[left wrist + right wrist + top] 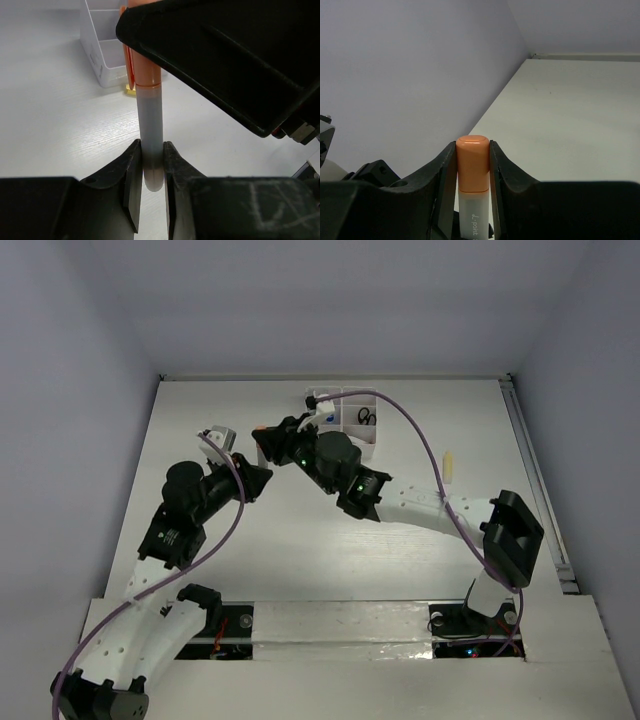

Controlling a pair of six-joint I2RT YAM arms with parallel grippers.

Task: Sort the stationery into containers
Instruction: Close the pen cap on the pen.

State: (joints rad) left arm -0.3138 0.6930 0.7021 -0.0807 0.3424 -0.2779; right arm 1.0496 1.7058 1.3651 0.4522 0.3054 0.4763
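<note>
A white pen with an orange cap (150, 115) is held at both ends. My left gripper (151, 170) is shut on the rounded tail of its barrel. My right gripper (472, 162) is shut on the orange cap (472, 165), and its black body fills the upper right of the left wrist view. From above, the two grippers meet just left of the white organiser tray (352, 438): the left gripper (252, 480) below, the right gripper (272, 437) above. Only a bit of the orange cap (259, 428) shows there. The tray (102, 45) stands behind the pen.
Tray compartments hold a blue item (328, 418) and black scissors (367, 417). A cream tube (450, 465) lies on the table to the right. A small yellow piece (130, 89) sits at the tray's foot. A purple cable arcs over the right arm. Walls enclose the table.
</note>
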